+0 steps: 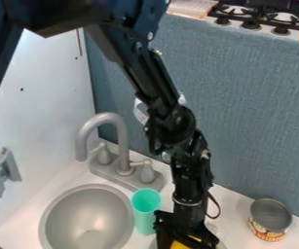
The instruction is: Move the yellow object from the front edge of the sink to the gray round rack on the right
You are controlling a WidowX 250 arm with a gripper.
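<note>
- Gripper (pixel 187 237) is at the yellow thing (pixel 178 245), low in view; whether it holds it, I cannot tell.
- Handling it seems the step in hand; the next move calls for clearance from the turquoise cup (pixel 144 219).
- Faucet (pixel 122 146) stands behind.

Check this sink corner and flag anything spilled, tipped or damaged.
Nothing stands out: the teal cup and the open can stand upright, the faucet looks intact, and no spill shows; the yellow object at the end effector is mostly hidden.
</note>
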